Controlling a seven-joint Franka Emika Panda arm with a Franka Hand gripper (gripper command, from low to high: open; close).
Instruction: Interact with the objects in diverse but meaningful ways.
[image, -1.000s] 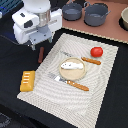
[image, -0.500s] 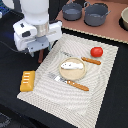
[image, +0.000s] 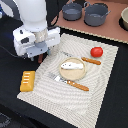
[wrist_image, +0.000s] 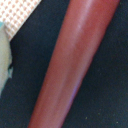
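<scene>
Arm (image: 32, 20) sat over the far corner of the striped placemat (image: 60, 97) toward the exterior view's left; the pincer showed below its white housing, jaws wide apart and holding nothing. Landmark was the tan round plate (image: 73, 70), roughly mid-mat. White flat fish-like piece (image: 71, 64) lay on the plate. Reddish-brown sausage stick (image: 91, 61) lay under the pincer, just off the mat toward the exterior view's left, and the red tomato (image: 97, 51) sat just past the far utensil's handle, farther from the plate. An orange-handled utensil (image: 75, 85) lay just beside the plate's near edge, metal end pointing toward the exterior view's left; too blurry to call fork or knife. A 2nd utensil near the plate's far side, close to the arm, had an orange-brown handle and a faint grey metal end. Yellow-orange ridged bread block (image: 27, 81) lay well apart from the plate toward the exterior view's left, at the mat's edge. 2 grey pots (image: 86, 12) stood beyond the mat on a brown surface, well apart from the plate; a 3rd vessel was cut off at the frame edge. Wrist view was out of focus: 1 big reddish-brown cylinder (wrist_image: 75, 65) on black, a patch of patterned fabric in 1 corner, a pale blur at 1 edge. That blur was a fingertip.
</scene>
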